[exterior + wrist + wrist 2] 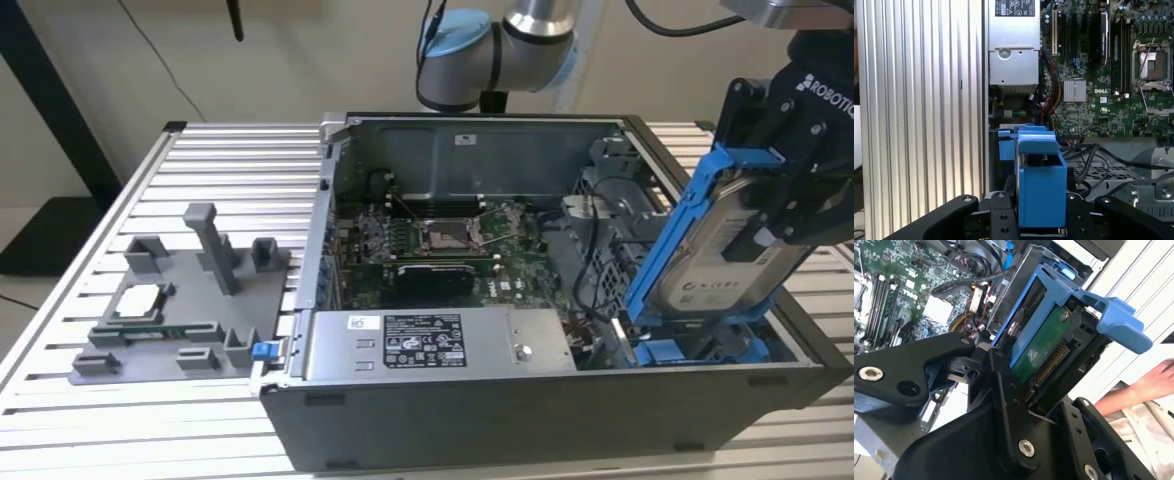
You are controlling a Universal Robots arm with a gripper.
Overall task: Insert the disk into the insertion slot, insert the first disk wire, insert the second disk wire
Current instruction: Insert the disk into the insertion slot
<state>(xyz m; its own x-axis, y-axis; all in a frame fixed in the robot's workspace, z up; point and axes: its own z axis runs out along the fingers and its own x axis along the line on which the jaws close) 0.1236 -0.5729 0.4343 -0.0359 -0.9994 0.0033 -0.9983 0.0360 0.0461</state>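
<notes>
The slatted aluminium table carries an open computer case. At the case's corner on the exterior view's right I hold the disk steeply tilted, its lower end down at the blue-tabbed insertion slot. My gripper has its jaws pinched across the disk's flat faces. I judge the disk stiff, fairly heavy and shock-shy, with its green circuit board bare, so my grip on its faces must be gentle, though smooth metal may slip.
</notes>
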